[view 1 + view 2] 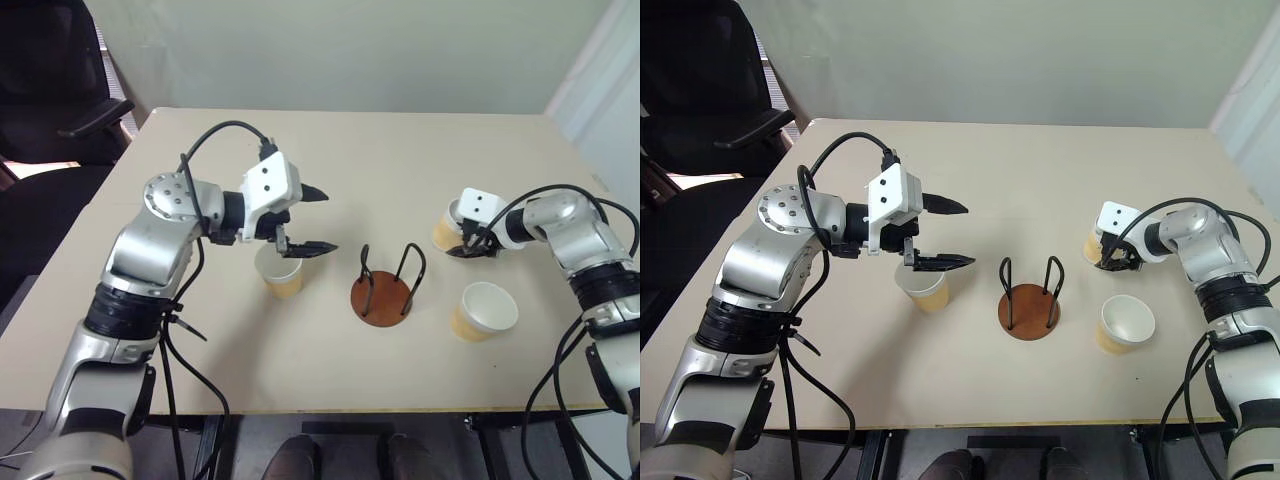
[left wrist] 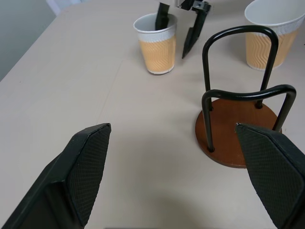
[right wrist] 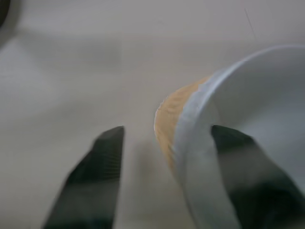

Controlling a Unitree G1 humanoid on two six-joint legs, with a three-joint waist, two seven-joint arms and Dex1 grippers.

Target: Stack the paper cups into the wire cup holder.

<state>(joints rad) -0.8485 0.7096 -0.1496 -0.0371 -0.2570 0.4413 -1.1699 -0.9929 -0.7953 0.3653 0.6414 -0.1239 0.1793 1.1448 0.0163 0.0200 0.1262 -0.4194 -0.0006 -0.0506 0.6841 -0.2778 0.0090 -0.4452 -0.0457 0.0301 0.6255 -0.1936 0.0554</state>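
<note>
Nearest the lower edge of the left eye view, a paper cup (image 1: 484,311) stands upright at lower right on the table (image 1: 400,180), mouth up and untouched. Just left of it, in the lower middle, sits the wire cup holder (image 1: 382,288): a brown disc with two black wire loops, holding nothing yet. Left of centre a second cup (image 1: 280,271) stands upright, with the left gripper (image 1: 311,221) hanging just above and beside it, its fingers spread wide and holding nothing.

Farther back, at right of centre, the third cup (image 1: 448,229) stands upright, and the right gripper (image 1: 470,246) is on it. In the right wrist view one finger (image 3: 248,179) reaches down inside the cup's white mouth while the other (image 3: 93,176) stands outside, clear of the tan wall, so the rim lies between them. The fingers are part-way together and do not yet look pressed onto the wall.

The coming move likely turns on this: that cup's wall sits between the right fingers, its long axis upright, and the holder lies toward the lower left of it in the head views. The right arm is the nearer one.

No brand or writing can be read; the cups carry only a wavy embossed pattern.
</note>
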